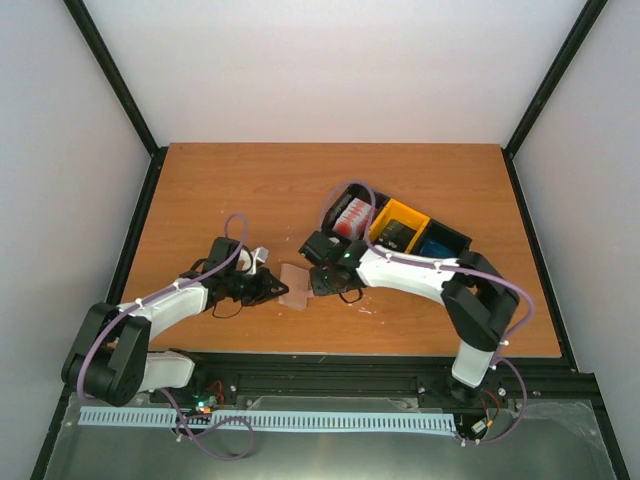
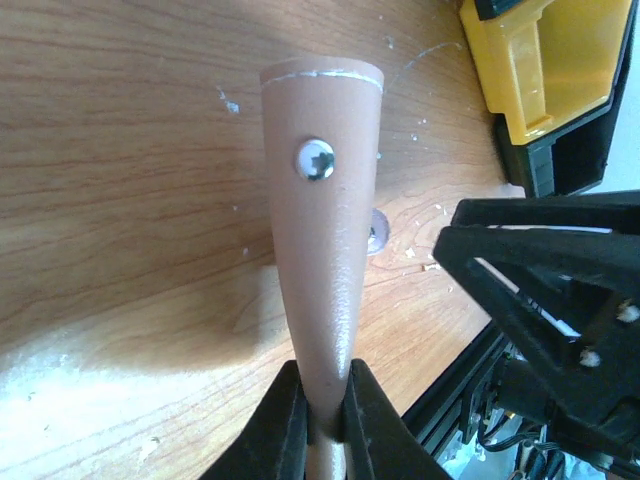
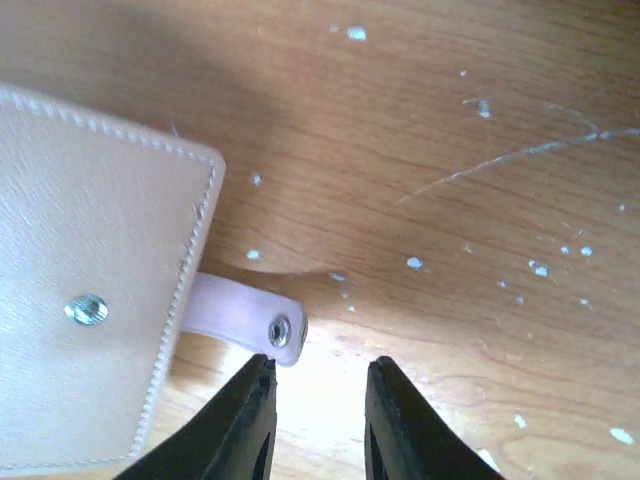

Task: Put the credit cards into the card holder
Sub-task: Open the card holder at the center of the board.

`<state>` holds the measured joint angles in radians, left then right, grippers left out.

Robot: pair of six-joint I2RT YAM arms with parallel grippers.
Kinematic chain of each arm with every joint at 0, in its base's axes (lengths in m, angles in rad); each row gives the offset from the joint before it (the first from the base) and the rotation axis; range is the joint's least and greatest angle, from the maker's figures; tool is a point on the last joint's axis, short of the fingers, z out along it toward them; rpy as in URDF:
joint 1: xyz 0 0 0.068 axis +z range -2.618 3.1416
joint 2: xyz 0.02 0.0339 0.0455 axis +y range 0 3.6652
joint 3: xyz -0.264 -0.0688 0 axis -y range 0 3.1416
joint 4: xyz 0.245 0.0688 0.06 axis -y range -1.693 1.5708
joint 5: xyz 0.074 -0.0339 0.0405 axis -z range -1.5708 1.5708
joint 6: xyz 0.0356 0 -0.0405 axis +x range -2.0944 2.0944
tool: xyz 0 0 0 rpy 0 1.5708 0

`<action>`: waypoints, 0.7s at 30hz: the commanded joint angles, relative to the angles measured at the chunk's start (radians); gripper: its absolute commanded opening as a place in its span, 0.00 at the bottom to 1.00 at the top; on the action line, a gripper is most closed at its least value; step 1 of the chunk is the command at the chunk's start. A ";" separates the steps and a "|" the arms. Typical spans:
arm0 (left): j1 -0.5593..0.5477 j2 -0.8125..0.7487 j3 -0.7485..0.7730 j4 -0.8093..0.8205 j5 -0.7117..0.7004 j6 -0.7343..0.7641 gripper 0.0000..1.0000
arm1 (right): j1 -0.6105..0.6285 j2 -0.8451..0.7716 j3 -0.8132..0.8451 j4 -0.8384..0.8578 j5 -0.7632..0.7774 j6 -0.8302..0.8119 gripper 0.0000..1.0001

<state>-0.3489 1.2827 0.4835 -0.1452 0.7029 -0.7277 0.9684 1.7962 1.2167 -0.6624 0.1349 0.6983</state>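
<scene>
Nothing has gone in yet, as far as I can see. The credit cards (image 1: 350,215), a red stack with white marks, sit in an end compartment of the black-and-yellow tray (image 1: 455,238), well beyond the right jaws, and none shows in the card holder (image 2: 320,250). By my reckoning all the loading lies ahead. Whether the holder is properly opened I cannot tell.

The left jaws are clenched on the holder's edge, so it stands out from between them as a tan, grainy, leather-like flap with pale stitching and a shiny metal snap (image 2: 315,160). The right jaws stand released, gripping nothing. A pale, soft-looking strap (image 3: 240,322) with its own small stud lies just beside one tip, on the scuffed, paint-flecked wooden worktop (image 3: 450,120).
</scene>
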 commanded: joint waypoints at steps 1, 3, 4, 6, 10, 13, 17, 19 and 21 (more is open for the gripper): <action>-0.005 -0.045 0.032 0.001 0.033 0.041 0.01 | -0.050 -0.084 -0.064 0.142 -0.160 -0.013 0.31; -0.005 -0.055 0.032 0.005 0.040 0.043 0.01 | -0.062 -0.091 -0.078 0.170 -0.223 -0.020 0.38; -0.005 -0.057 0.033 0.006 0.043 0.043 0.01 | -0.064 -0.091 -0.081 0.181 -0.243 -0.022 0.41; -0.005 -0.060 0.033 0.011 0.050 0.044 0.01 | -0.065 -0.088 -0.084 0.198 -0.274 -0.022 0.43; -0.005 -0.066 0.038 0.012 0.056 0.041 0.01 | -0.067 -0.076 -0.086 0.199 -0.269 0.002 0.43; -0.005 -0.073 0.039 0.013 0.057 0.037 0.01 | -0.078 -0.076 -0.110 0.205 -0.251 0.007 0.30; -0.005 -0.077 0.034 0.017 0.054 0.031 0.01 | -0.089 -0.059 -0.126 0.217 -0.274 0.012 0.26; -0.005 -0.077 0.032 0.019 0.054 0.030 0.01 | -0.089 -0.048 -0.125 0.212 -0.275 0.015 0.29; -0.005 -0.079 0.032 0.018 0.057 0.030 0.01 | -0.089 -0.048 -0.132 0.213 -0.267 0.017 0.34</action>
<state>-0.3489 1.2221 0.4835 -0.1493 0.7376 -0.7086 0.8829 1.7359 1.0958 -0.4664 -0.1314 0.7067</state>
